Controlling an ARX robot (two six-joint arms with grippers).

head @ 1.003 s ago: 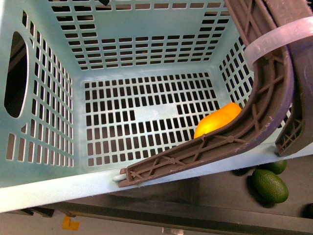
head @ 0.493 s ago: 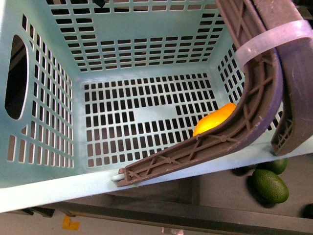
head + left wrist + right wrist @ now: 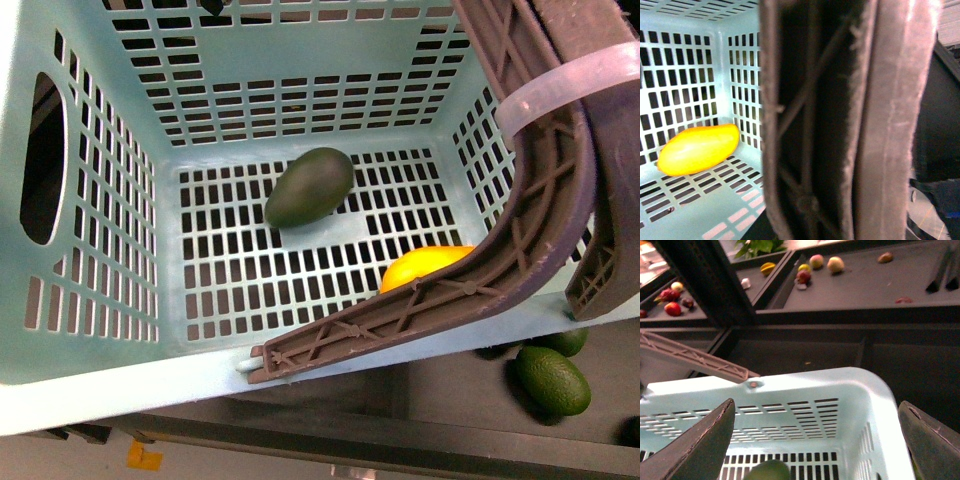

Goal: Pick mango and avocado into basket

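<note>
both fruits are seen inside the basket (image 3: pixel 100 385): the avocado (image 3: pixel 309 187) mid-floor, the mango (image 3: pixel 425 266) near the handle (image 3: pixel 520 240). the right gripper (image 3: pixel 815 440) is spread empty above; the left gripper's state cannot be told. nothing seems left.

Produce shop or mock grocery, dark display shelves (image 3: pixel 900 285) holding scattered loose fruit (image 3: pixel 835 264), teal plastic shopping basket (image 3: pixel 90 380) with brown handles (image 3: pixel 530 230)
</note>
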